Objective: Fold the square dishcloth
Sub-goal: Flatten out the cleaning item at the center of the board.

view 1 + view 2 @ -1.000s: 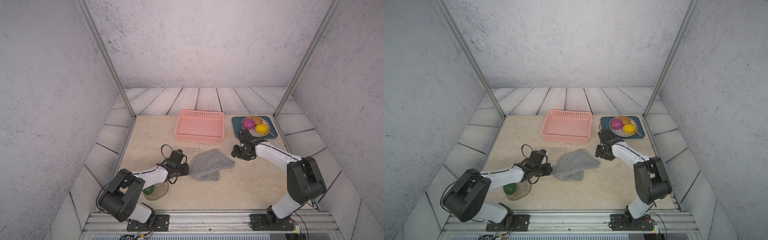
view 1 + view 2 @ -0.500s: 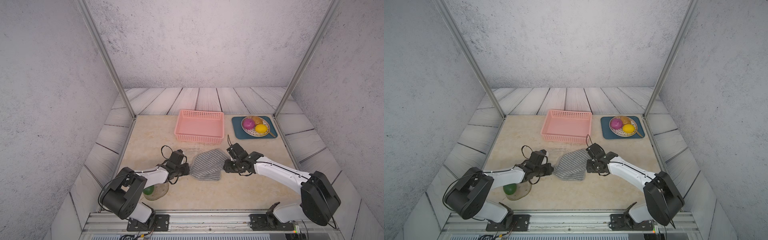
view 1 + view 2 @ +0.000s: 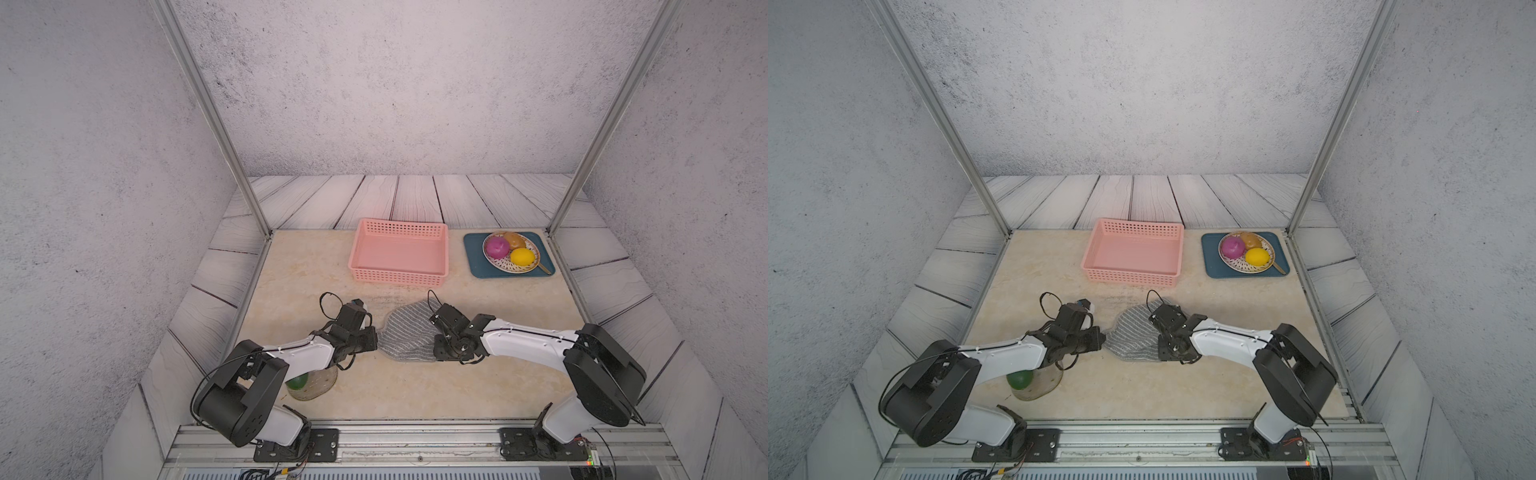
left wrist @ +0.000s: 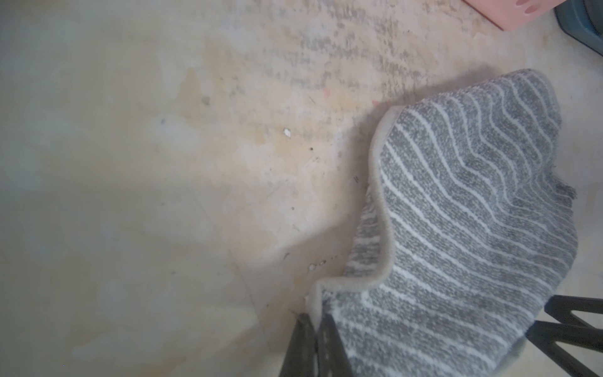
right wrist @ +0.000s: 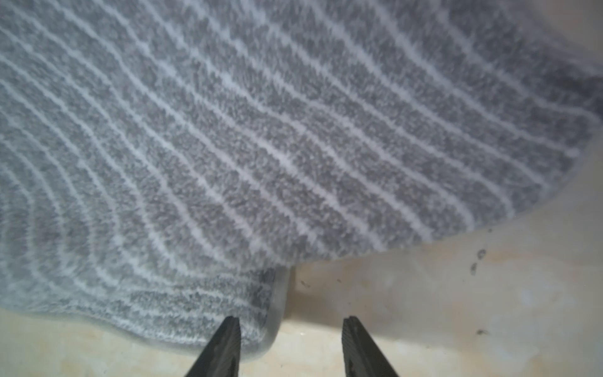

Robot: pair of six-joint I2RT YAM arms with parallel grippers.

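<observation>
Between the half-open fingers of your right gripper [image 5: 291, 321] sits a corner of the square dishcloth [image 5: 261, 147], not pinched yet, while your left gripper [image 4: 315, 319] is shut tight on the far-side corner.

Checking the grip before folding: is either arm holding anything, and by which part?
The left gripper pinches the square dishcloth by a hemmed corner; the right gripper, open astride another corner, holds nothing.

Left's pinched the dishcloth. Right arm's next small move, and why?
Probably close the right gripper. Its jaws stand apart astride a hemmed corner of the square dishcloth, one fingertip over fabric, one over bare table. The left gripper is shut on the cloth's other side, so a second pinch should let both lift for the fold.
</observation>
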